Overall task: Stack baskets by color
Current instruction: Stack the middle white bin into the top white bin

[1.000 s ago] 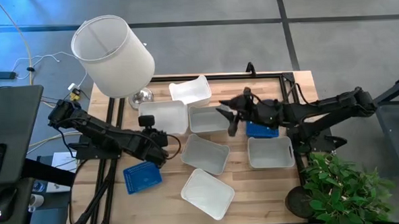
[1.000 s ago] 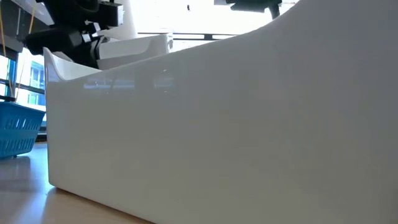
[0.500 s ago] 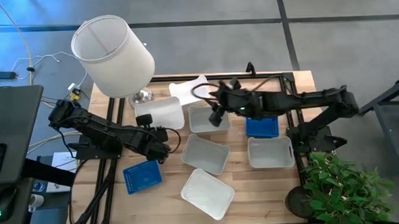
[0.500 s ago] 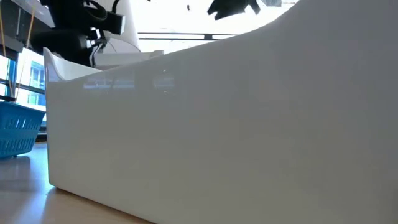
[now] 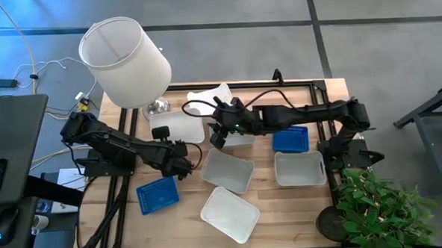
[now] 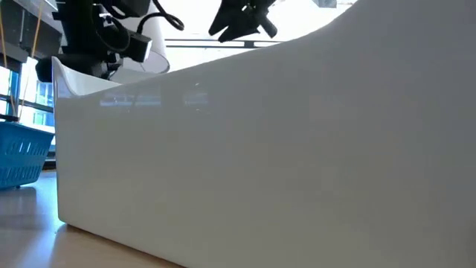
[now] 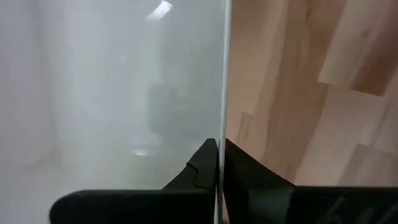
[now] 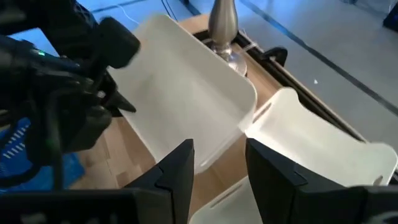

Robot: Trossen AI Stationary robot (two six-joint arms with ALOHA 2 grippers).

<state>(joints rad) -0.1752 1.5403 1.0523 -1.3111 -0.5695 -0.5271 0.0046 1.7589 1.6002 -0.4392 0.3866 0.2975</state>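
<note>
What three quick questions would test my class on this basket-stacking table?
1. True or false: the left pincer is shut on a white basket wall.
2. How many blue baskets show from above?
3. The right pincer is: A open, B shut on a blue basket, C out of view.
Key: 1 true. 2 two; the other lies under the right arm. 3 A.

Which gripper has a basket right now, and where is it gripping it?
The left gripper is shut on the thin side wall of a white basket, pinching its rim. The right gripper is open above the white baskets, holding nothing.
</note>
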